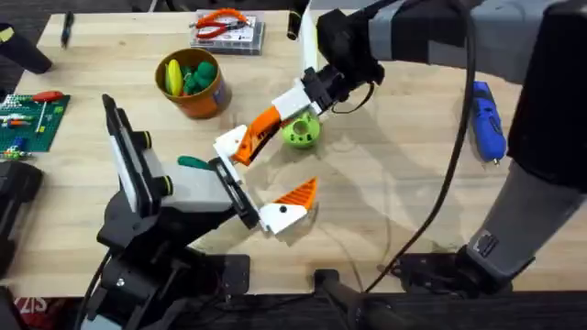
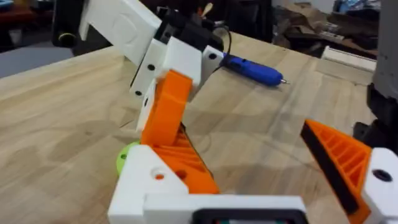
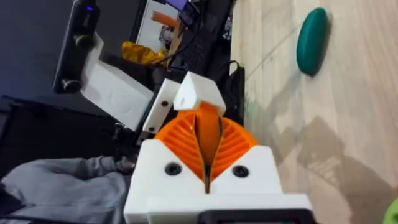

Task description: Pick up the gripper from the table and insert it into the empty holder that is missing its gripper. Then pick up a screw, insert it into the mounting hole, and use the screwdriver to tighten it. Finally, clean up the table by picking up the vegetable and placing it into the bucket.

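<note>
My right gripper [image 1: 257, 137] [image 3: 207, 124] is shut on the gripper [image 1: 231, 145] [image 2: 155, 180], a white finger piece with an orange ribbed pad. That piece sits at one side of my left arm's holder. My left gripper [image 1: 275, 172] [image 2: 245, 134] stands wide open, its other finger [image 1: 292, 203] [image 2: 348, 165] well apart. The lime-green round piece [image 1: 301, 133] [image 2: 126, 158] lies on the table [image 1: 394, 183] just beside the right gripper. Far left of it stands the orange-brown bucket [image 1: 207, 99]. The blue screwdriver [image 1: 486, 119] [image 2: 252, 70] lies at the right. The screw is out of view.
Yellow and dark green toys sit in the bucket. A dark green toy piece [image 1: 193, 162] [image 3: 311, 40] lies by the left arm. Orange pliers [image 1: 223, 25] rest on a box at the back. A green circuit board [image 1: 27, 115] lies at the left edge.
</note>
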